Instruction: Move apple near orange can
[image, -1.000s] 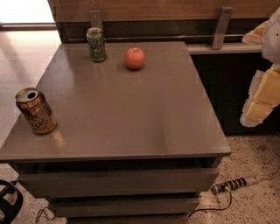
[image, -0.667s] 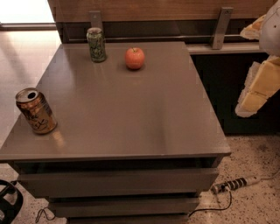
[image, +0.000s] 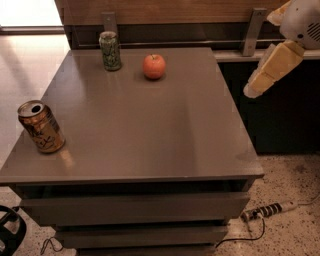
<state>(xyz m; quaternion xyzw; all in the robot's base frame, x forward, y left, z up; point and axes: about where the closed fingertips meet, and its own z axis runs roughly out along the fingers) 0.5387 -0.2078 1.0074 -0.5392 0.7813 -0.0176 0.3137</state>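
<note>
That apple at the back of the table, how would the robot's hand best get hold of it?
Probably around its widest middle, coming down from above. The apple is round, sits stem up, and the green can stands apart beside it, so there is room on both sides. The hand hangs past the table edge, to the apple's right in the picture.

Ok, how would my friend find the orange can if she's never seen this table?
Start at the big grey table; the robot's gripper hangs beyond its far right corner. Go to the near left corner, where the orange can stands alone. It is shiny gold-orange with dark writing, unlike the green can and red apple at the far edge.
</note>
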